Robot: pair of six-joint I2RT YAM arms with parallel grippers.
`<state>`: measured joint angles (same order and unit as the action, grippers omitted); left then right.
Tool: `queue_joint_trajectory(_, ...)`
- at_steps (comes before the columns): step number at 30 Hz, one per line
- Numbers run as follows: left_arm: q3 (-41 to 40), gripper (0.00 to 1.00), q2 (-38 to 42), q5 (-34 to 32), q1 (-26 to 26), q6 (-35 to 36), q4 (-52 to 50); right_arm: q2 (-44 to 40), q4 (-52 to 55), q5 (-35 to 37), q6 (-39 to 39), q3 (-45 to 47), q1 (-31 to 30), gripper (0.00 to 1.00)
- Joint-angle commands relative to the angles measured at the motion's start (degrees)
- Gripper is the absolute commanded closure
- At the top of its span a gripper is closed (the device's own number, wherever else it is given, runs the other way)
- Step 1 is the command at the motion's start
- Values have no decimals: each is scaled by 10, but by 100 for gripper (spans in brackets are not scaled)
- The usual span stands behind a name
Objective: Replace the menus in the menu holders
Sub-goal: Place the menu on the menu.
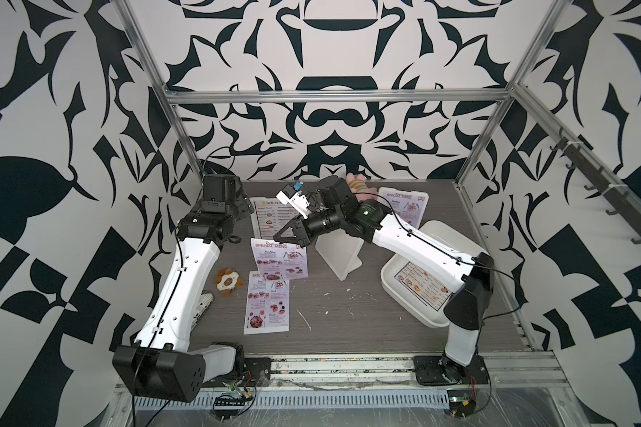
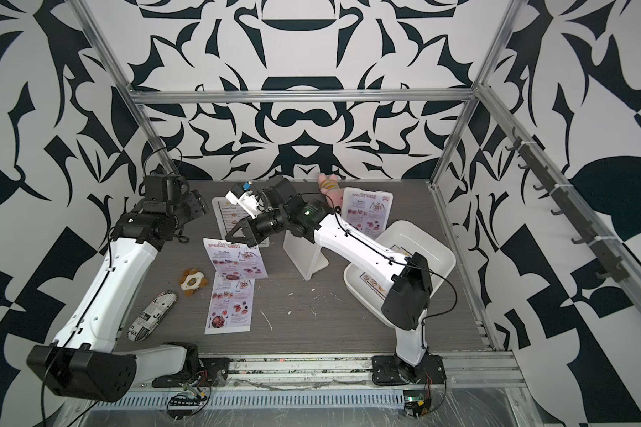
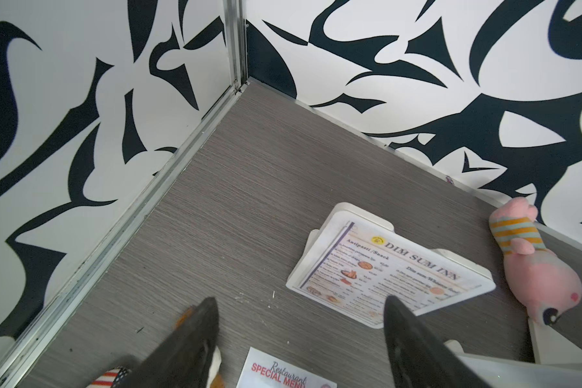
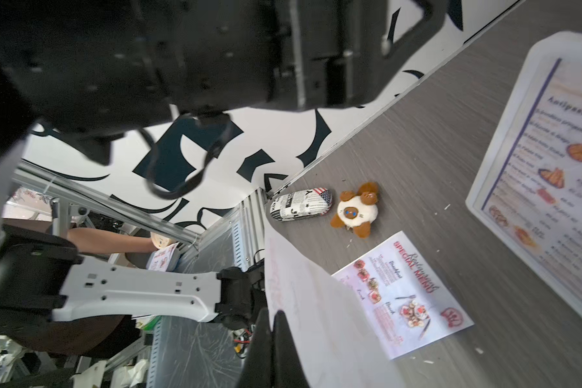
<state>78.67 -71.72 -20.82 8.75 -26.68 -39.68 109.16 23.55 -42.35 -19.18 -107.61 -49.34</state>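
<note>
In both top views the right gripper [image 1: 287, 236] is pinched shut on the top edge of a SPECIAL MENU sheet [image 1: 279, 260], just beside the empty menu holder [image 1: 339, 255]. A second SPECIAL MENU sheet [image 1: 269, 303] lies flat on the table [image 1: 348, 325], nearer the front. In the left wrist view the left gripper [image 3: 299, 299] is spread wide and holds nothing, above the table near the DIM SUM INN menu [image 3: 383, 268] in its white holder [image 3: 350, 213]. In the right wrist view the fingers [image 4: 266, 336] are closed on the sheet's pale back, which curls up off the table.

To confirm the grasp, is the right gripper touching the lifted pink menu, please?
Touching. The right wrist view shows the right gripper pinching the lifted pink menu by its edge.
</note>
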Motion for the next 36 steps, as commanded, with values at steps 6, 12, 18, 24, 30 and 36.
queue_joint_trajectory(6, -67, 22, 22, 32, 1, -17, -14, 126, -67, -3, 64, 8, 3, 100)
queue_joint_trajectory(12, -95, 22, 42, 38, 1, -21, -16, 187, -60, 1, 85, -28, 4, 100)
queue_joint_trajectory(18, -103, 23, 49, 52, 18, -19, -22, 175, -37, 12, 93, -55, 8, 74)
queue_joint_trajectory(24, -100, 24, 49, 82, 91, -27, -20, 71, 38, 29, 92, -53, 32, 60)
queue_joint_trajectory(30, -46, 24, 12, 35, 268, -43, -3, -107, 101, 123, 18, 62, 150, 55)
queue_joint_trajectory(36, 53, 24, -85, 22, 391, -4, 26, -272, 108, 249, -79, 301, 361, 49)
